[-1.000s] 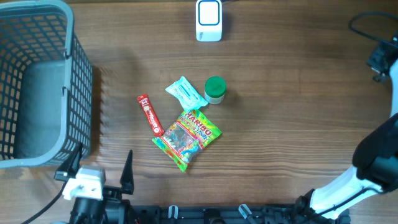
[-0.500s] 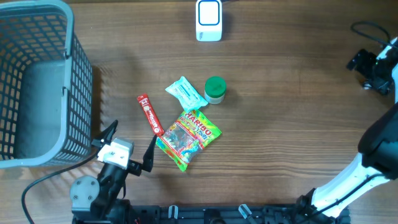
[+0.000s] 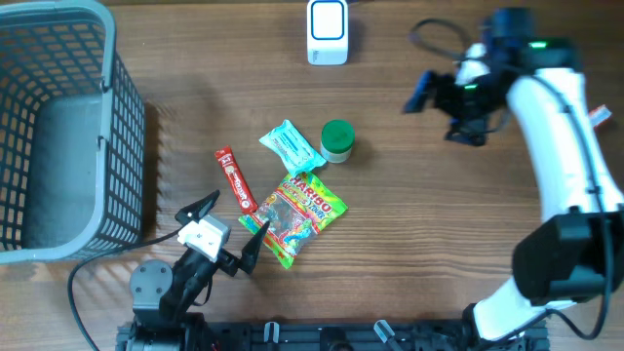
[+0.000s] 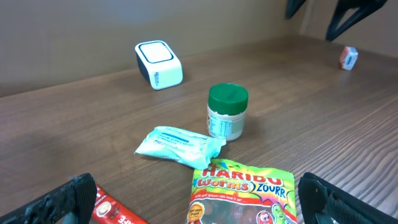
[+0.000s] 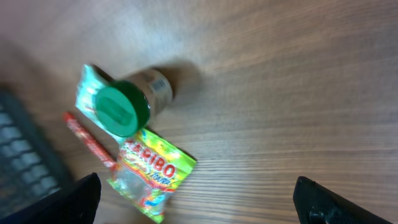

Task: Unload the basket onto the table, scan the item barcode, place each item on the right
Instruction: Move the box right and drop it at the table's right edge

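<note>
Brown wooden table (image 3: 439, 224) bears a sweets bag (image 3: 297, 214) just ahead of the spread left pincer (image 3: 226, 231). The right pincer (image 3: 441, 112) is spread too. The left wrist view shows the scanner (image 4: 158, 64) far ahead; the right wrist view does not.

The bottom edge of my left wrist view cuts off the red stick packet (image 4: 115, 214) and the bright gummy-worm bag (image 4: 245, 190). Of my left hand (image 4: 199, 208) only the black fingertips (image 4: 68, 199) show, in the corners. A small red-white-blue thing (image 4: 348, 57) is too tiny to name. My right wrist view is blurred (the grey mesh basket (image 5: 18, 143) is a dark smear clipped at the left edge).
</note>
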